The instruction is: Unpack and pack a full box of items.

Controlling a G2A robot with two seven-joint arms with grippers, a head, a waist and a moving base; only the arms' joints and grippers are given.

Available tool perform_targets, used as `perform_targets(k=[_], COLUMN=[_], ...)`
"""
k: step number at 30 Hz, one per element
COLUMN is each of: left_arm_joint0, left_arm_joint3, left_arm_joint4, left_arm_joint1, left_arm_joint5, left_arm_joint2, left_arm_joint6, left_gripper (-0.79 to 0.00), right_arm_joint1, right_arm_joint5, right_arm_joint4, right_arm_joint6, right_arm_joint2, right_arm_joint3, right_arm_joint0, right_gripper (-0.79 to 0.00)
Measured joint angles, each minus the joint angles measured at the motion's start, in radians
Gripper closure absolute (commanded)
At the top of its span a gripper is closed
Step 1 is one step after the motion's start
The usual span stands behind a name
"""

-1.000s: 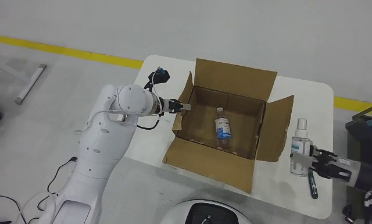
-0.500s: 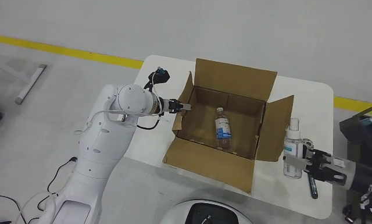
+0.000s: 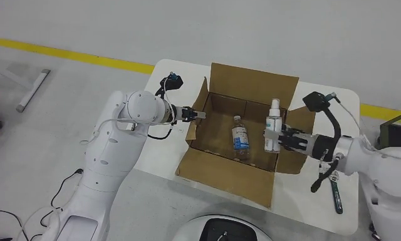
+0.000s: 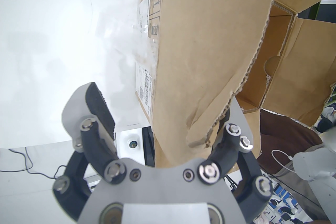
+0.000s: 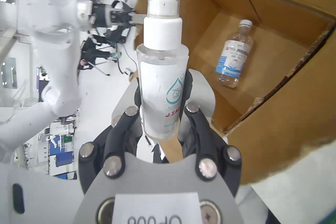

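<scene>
Top view: the spray bottle [image 3: 273, 123] hangs upright over the right side of the open box [image 3: 250, 84], gripped by the right hand [image 3: 276, 139]. A clear bottle [image 3: 240, 138] lies on its side on the box floor, just left of the spray bottle. This looks like the packing stage, with one item in the box and a second on its way in. The next move appears to call for lowering the spray bottle past the box's right flap [image 3: 304, 131], setting it beside the lying bottle and letting go. The right wrist view shows the fingers closed low on the spray bottle's body, its clear cap on. The left wrist view shows the left hand [image 4: 160, 114] spread wide around the box's left flap [image 4: 210, 51], one pad [image 4: 101, 107] well apart from the cardboard. A dark pen [image 3: 337, 198] lies on the tabletop [image 3: 326, 97], right of the box.
</scene>
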Motion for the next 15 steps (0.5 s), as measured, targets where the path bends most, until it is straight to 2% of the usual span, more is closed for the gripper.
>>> perform_targets(k=[5, 15], left_arm_joint0=[0.0, 0.0], left_arm_joint3=[0.0, 0.0], left_arm_joint4=[0.0, 0.0], left_arm_joint1=[0.0, 0.0], left_arm_joint5=[0.0, 0.0], left_arm_joint2=[0.0, 0.0], left_arm_joint6=[0.0, 0.0], left_gripper=[-0.785, -0.785], right_arm_joint1=[-0.007, -0.018], right_arm_joint5=[0.065, 0.077], right_arm_joint4=[-0.162, -0.294], right_arm_joint6=[0.025, 0.083], right_arm_joint2=[-0.211, -0.385], right_arm_joint3=[0.159, 0.356], right_arm_joint0=[0.123, 0.225], right_gripper=[0.0, 0.0])
